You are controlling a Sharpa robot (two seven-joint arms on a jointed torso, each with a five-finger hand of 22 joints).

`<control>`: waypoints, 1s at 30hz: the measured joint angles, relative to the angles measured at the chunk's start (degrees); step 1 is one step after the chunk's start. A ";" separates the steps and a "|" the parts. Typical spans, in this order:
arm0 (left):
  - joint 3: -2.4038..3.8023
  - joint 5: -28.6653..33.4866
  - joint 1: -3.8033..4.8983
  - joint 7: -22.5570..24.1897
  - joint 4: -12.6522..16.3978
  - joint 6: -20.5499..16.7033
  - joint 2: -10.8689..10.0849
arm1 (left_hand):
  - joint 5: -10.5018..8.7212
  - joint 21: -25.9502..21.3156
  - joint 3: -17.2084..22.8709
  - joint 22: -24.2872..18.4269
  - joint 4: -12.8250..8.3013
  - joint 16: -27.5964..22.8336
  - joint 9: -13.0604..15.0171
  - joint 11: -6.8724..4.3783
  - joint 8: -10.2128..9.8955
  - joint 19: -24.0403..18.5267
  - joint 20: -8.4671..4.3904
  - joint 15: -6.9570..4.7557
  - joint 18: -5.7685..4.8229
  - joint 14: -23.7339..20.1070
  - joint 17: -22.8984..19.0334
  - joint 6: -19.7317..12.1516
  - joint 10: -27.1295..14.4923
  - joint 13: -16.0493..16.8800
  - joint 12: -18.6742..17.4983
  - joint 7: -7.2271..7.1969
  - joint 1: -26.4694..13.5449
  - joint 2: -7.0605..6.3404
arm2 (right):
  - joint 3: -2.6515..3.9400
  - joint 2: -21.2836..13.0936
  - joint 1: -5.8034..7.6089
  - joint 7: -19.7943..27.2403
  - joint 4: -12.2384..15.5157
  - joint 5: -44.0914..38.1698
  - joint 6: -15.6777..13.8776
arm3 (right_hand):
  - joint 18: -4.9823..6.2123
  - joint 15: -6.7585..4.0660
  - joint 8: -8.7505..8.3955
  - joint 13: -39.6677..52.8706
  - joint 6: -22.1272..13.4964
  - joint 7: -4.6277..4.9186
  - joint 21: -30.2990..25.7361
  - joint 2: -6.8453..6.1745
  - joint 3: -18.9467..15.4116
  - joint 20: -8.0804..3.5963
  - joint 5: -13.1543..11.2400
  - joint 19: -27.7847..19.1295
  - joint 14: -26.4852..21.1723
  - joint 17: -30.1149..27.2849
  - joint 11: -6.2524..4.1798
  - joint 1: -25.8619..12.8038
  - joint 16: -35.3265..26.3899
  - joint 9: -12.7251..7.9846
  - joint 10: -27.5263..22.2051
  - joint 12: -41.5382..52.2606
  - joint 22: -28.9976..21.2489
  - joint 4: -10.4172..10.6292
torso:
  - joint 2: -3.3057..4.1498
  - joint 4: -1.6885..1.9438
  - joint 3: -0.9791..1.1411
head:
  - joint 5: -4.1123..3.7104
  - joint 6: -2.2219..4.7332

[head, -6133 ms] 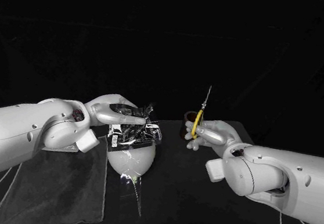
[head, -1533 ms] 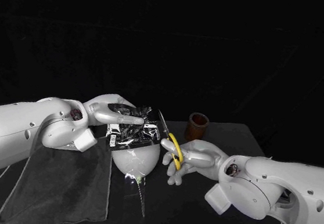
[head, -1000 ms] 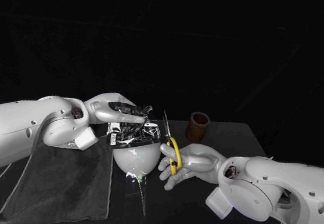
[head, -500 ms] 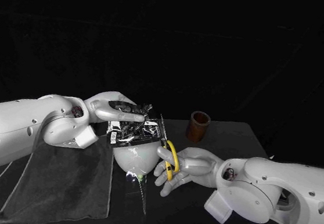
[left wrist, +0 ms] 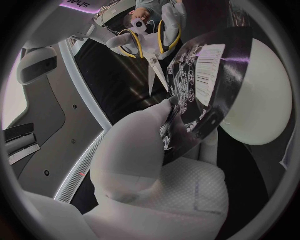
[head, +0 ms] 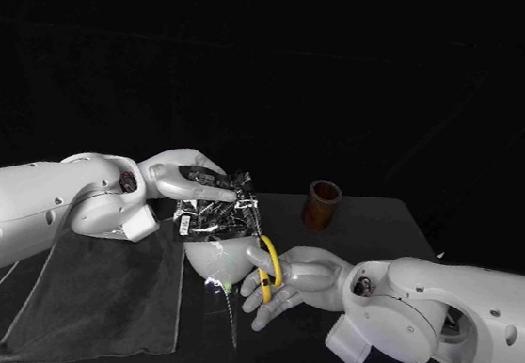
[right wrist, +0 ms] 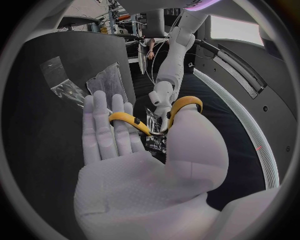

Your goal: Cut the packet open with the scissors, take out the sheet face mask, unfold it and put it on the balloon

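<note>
left hand [head: 187, 183] pinches the dark foil packet [head: 216, 214] upright, right over the white balloon [head: 221, 260]. right hand [head: 301, 279] grips the yellow-handled scissors [head: 267, 264] w/ fingers thru the loops, blades up against the packet's edge (can't tell if they're biting in). brown tube [head: 322, 205] stands further back on the counter [head: 373, 222], and a grey cloth [head: 104, 297] lies under the left arm.

Black table [head: 379, 223], dark draped backdrop [head: 284, 61].

packet [head: 213, 212] over balloon [head: 221, 256], scissors [head: 266, 262] just right
</note>
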 measured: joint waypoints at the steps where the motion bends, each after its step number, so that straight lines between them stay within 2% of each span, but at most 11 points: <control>1: 0.00 -0.41 0.00 0.19 0.03 -0.03 -0.01 | 0.00 0.00 0.00 0.04 0.00 0.00 0.00 0.00 0.00 -0.12 0.12 0.00 -0.09 0.00 0.00 0.00 0.00 0.00 0.00 0.00 0.00 0.00 | -0.01 0.02 -0.01 -0.06 -0.09 0.05 0.11 | -0.01 0.00 0.00 -0.02 0.00 0.00 0.00 0.00 0.00 0.00 0.06 0.00 0.00 0.00 0.00 0.00 0.00 0.00 0.00 0.00 -0.03 0.00 | 0.00 0.00 0.01 | 0.01 0.01; 2: 0.00 -0.68 0.00 0.32 0.06 -0.06 -0.02 | 0.00 0.00 0.00 0.04 0.00 0.00 0.00 0.00 0.00 -0.20 0.20 0.00 -0.32 0.00 0.00 0.00 0.00 0.00 0.00 0.00 0.00 0.00 | -0.02 0.05 -0.02 -0.09 -0.20 0.09 0.20 | -0.01 0.00 0.00 -0.02 -0.01 0.00 0.00 0.00 0.00 0.00 0.06 0.00 0.00 0.00 0.00 0.00 0.00 -0.01 0.00 0.00 -0.03 0.00 | 0.00 0.00 0.00 | 0.03 0.01; 16: 0.01 -2.47 0.00 1.53 0.61 -0.30 -0.60 | -0.01 -0.01 -0.16 0.03 -0.16 0.00 0.00 0.10 -0.07 -0.41 -0.01 0.02 -0.35 0.02 -0.02 -0.14 -0.10 -0.01 0.00 -0.03 0.00 0.00 | -0.08 -0.36 -0.05 -0.20 -1.22 0.23 1.08 | -0.06 0.03 -0.01 -0.43 -0.03 0.03 -0.23 0.16 0.01 0.02 0.06 0.02 0.02 -0.24 0.00 -0.32 -0.11 -0.10 0.01 -0.12 -0.19 0.00 | 0.02 -0.03 0.04 | -0.02 -0.13; 30: -0.01 -2.89 0.00 1.94 1.03 -0.20 -1.09 | -0.16 -0.01 -0.15 0.09 -0.16 0.00 0.00 0.11 0.00 -0.41 0.00 -0.09 -0.37 -0.13 0.00 -0.16 -0.11 -0.01 0.00 -0.02 0.01 0.01 | -0.07 -1.46 -0.06 0.03 -0.74 0.11 1.31 | -0.12 0.21 -0.23 -0.95 -0.04 0.04 -0.45 0.40 0.02 0.22 0.06 0.22 0.01 -0.53 0.00 -0.52 -0.22 -0.18 0.02 -0.22 -0.46 -0.01 | 0.01 -0.07 0.05 | -0.15 0.04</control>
